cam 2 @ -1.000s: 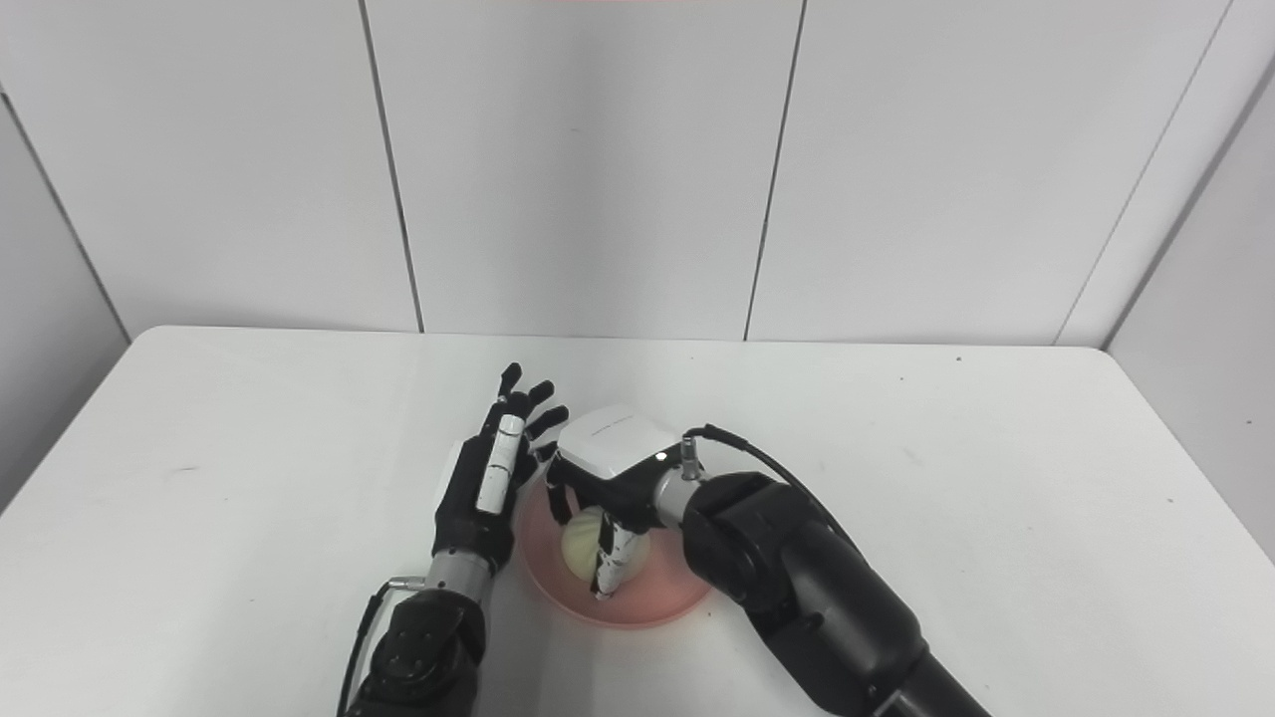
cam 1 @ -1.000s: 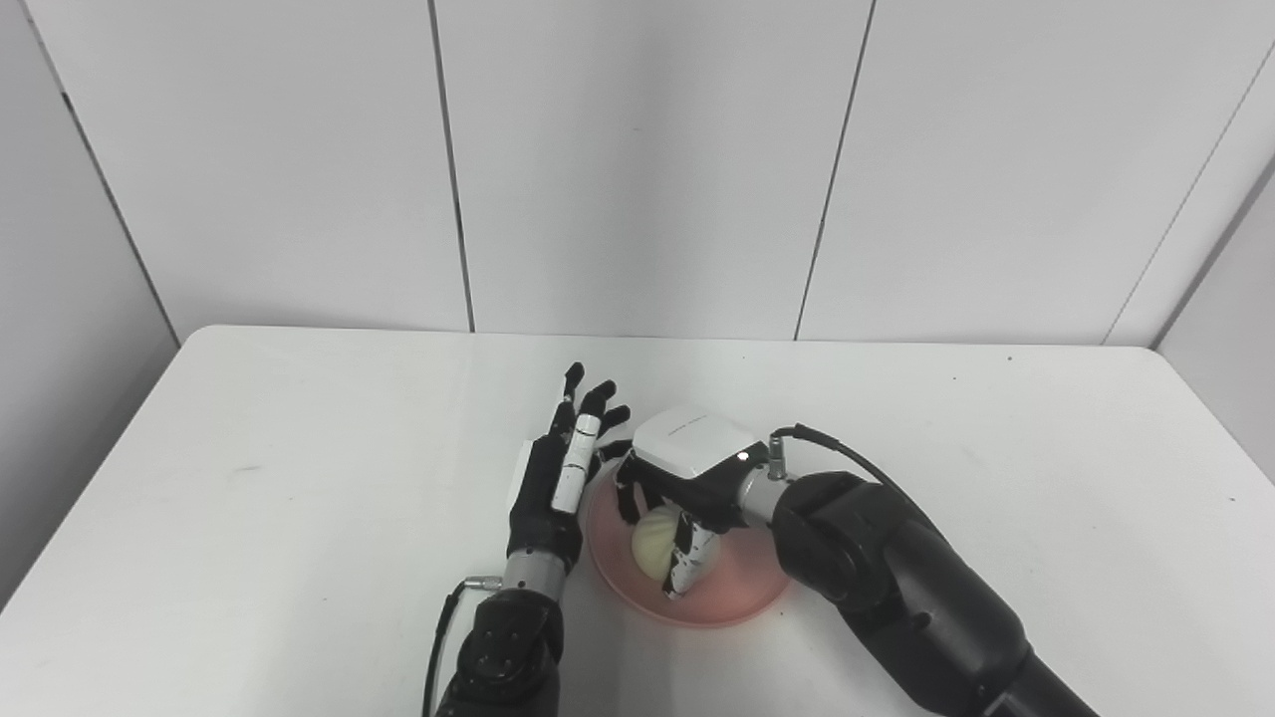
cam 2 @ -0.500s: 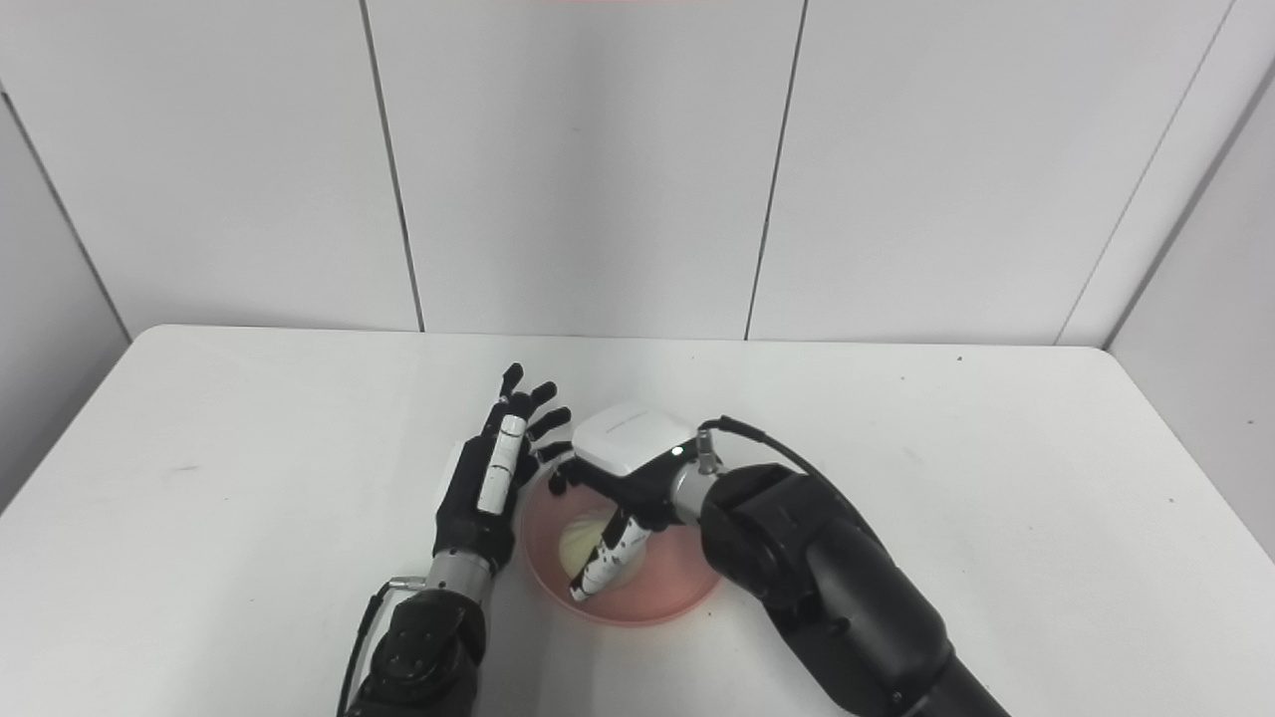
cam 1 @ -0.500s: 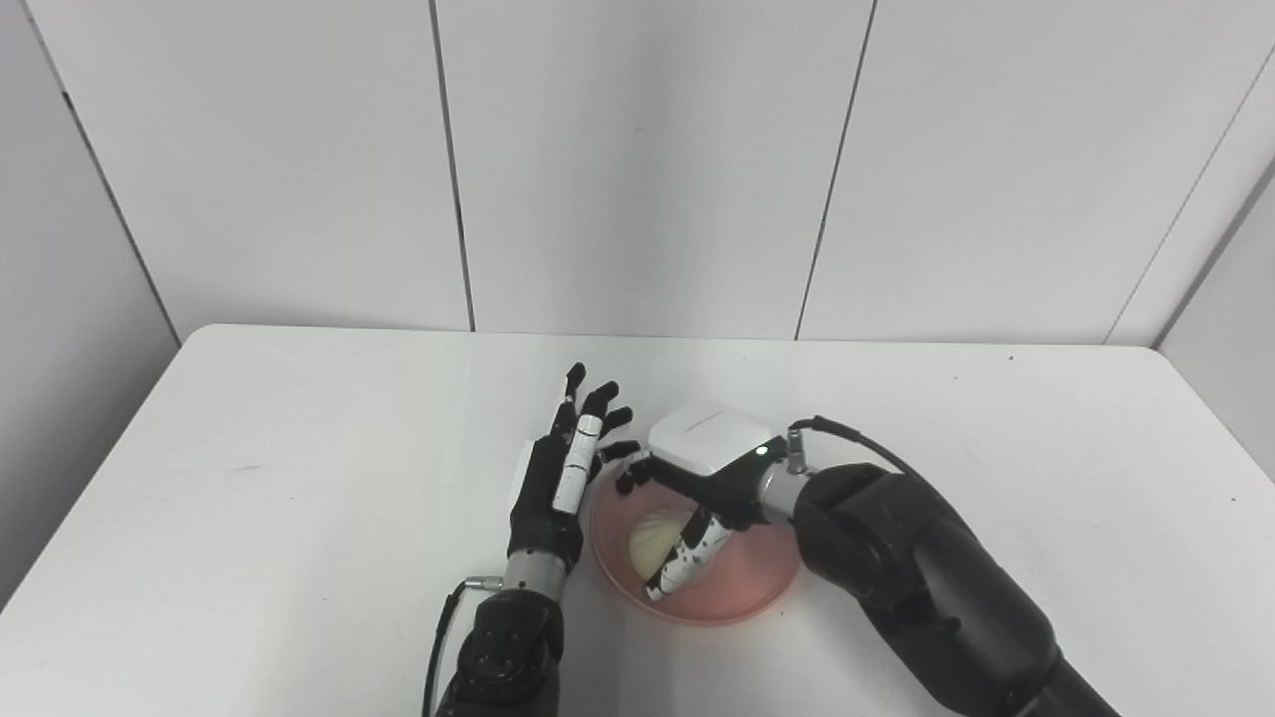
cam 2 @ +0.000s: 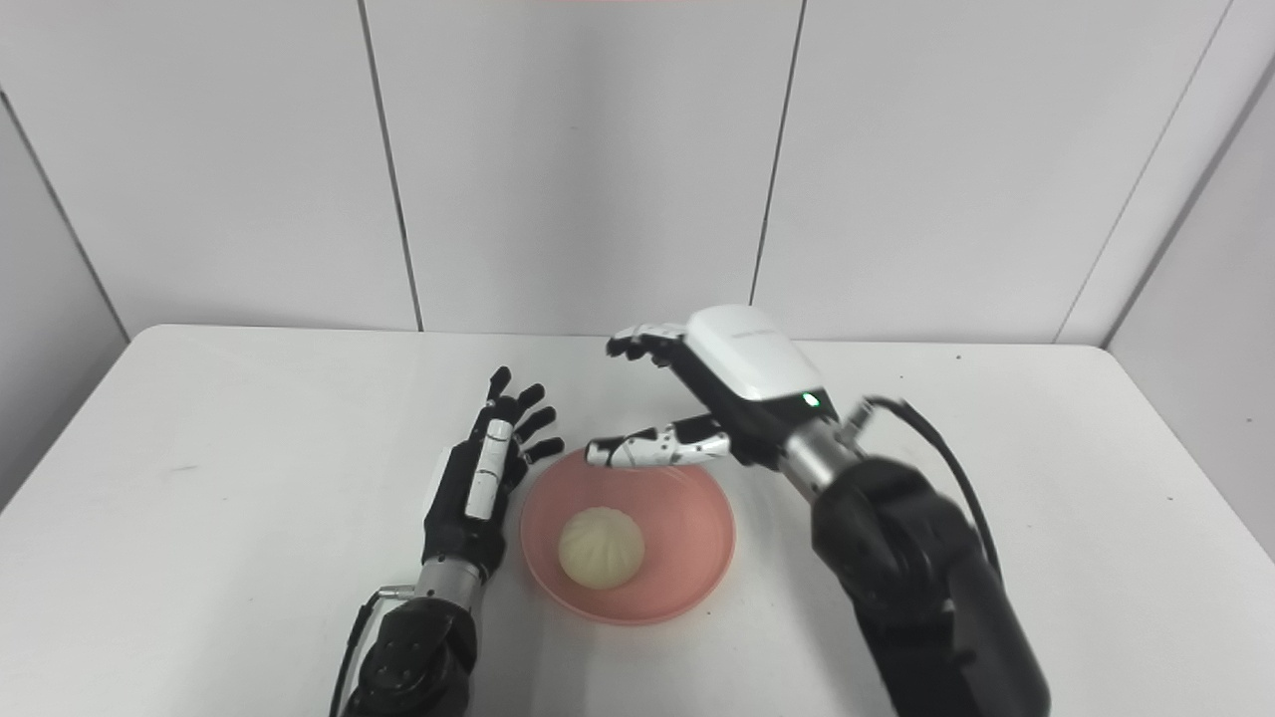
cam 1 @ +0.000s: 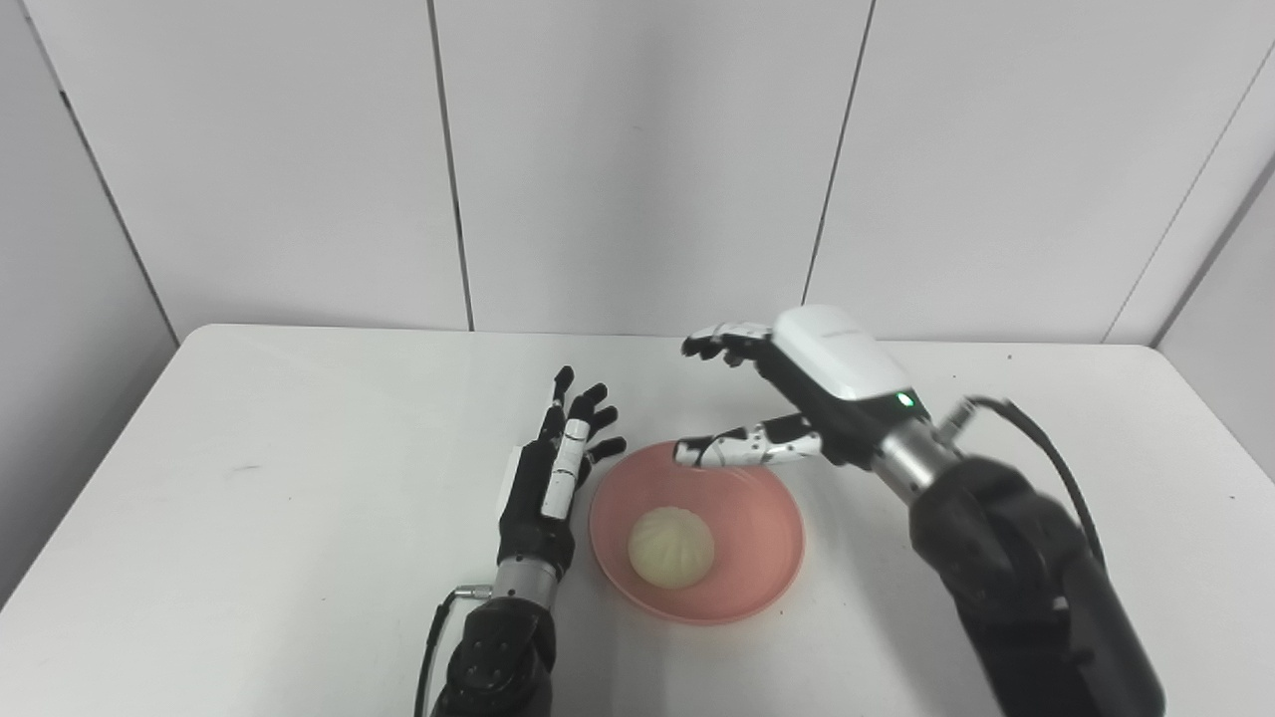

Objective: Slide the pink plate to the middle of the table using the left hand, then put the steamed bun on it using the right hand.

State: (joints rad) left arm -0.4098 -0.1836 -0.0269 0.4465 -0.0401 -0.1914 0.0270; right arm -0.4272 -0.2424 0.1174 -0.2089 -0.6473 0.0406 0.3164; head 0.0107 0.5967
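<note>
At lower centre-left we see our left hand [cam 1: 543,483] resting on the white counter [cam 1: 249,478], fingers spread, holding nothing, just beside the pink plate [cam 1: 757,578]. The plate sits at lower centre with the steamed bun [cam 1: 670,546] lying in it. A second ago our right hand [cam 1: 797,398] was closed around the bun; now it has lifted to centre-right, above the plate's far rim, fingers apart and empty. We judge the placement complete.

White table [cam 1: 299,478] before pale grey panelled walls [cam 1: 637,159] with dark seams.
</note>
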